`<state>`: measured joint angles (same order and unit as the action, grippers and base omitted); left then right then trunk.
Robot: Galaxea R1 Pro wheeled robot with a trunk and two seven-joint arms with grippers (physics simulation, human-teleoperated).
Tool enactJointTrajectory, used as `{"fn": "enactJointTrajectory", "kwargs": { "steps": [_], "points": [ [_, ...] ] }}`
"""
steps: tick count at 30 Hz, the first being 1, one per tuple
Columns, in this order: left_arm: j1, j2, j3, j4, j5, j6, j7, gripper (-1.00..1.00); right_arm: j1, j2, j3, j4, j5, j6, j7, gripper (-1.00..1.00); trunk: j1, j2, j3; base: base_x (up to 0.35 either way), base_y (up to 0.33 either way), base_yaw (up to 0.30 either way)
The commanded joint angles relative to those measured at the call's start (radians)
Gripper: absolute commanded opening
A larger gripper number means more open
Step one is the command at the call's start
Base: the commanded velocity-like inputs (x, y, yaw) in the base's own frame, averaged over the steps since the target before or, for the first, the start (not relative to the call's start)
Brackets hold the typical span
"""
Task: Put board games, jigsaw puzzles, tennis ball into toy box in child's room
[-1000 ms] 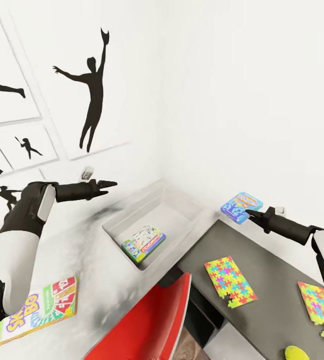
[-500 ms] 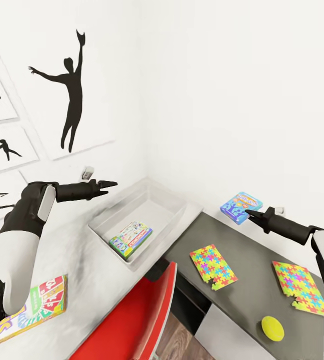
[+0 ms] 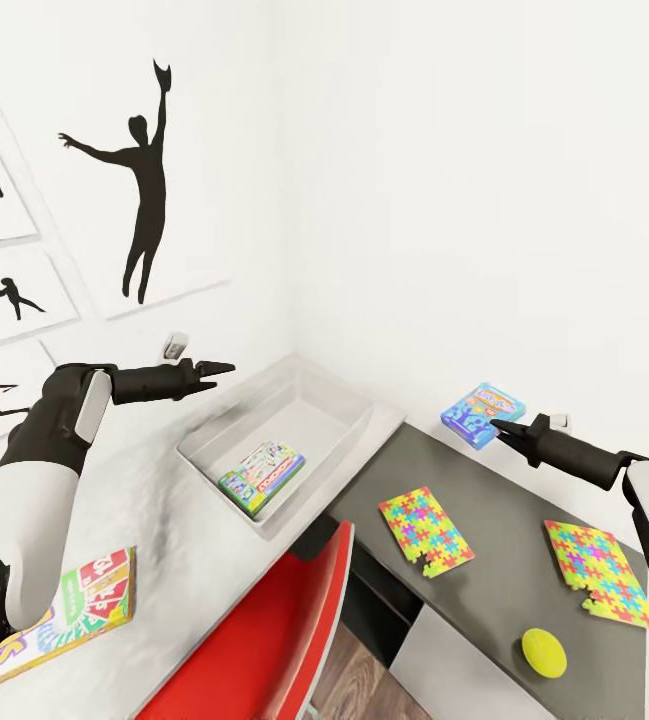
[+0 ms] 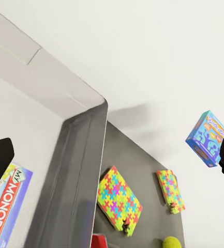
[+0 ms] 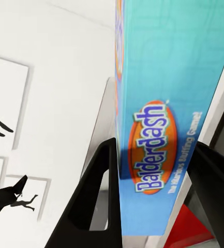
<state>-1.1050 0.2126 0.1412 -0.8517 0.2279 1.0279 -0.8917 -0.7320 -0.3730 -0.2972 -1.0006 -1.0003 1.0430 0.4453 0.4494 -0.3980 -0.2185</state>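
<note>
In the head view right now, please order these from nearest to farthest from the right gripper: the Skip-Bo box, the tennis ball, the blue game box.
1. Blue game box: held in the right gripper.
2. Tennis ball: on the dark cabinet top, nearer the robot.
3. Skip-Bo box: far across, under the left arm.

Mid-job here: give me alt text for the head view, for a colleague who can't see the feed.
The right gripper holds a small blue board game in its jaws above the dark desk, right of the grey toy box, which holds a Monopoly game. Two jigsaw puzzles and a tennis ball lie on the desk; the left gripper hangs empty.
</note>
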Motion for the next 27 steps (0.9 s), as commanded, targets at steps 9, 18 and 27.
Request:
{"fn": "enactJointTrajectory", "kwargs": {
  "steps": [9, 18, 27],
  "points": [
    [-0.001, 0.000, 0.001, 0.000, -0.004, 0.003, -0.006, 1.00, -0.001, 0.002, 0.006, 0.000, 0.010, 0.004, 0.002, -1.00, 0.001, -0.002, -0.002, 0.000, 0.000, 0.000],
    [-0.001, -0.001, 0.001, 0.000, -0.004, 0.003, -0.006, 1.00, -0.001, 0.006, 0.012, 0.004, 0.013, -0.003, -0.001, -1.00, 0.001, -0.002, -0.002, 0.000, 0.000, 0.000],
    [-0.001, -0.001, 0.001, 0.000, -0.004, 0.003, -0.006, 1.00, -0.001, 0.008, 0.017, 0.005, 0.012, -0.004, -0.004, -1.00, 0.001, -0.002, -0.002, 0.000, 0.000, 0.073]
  ]
}}
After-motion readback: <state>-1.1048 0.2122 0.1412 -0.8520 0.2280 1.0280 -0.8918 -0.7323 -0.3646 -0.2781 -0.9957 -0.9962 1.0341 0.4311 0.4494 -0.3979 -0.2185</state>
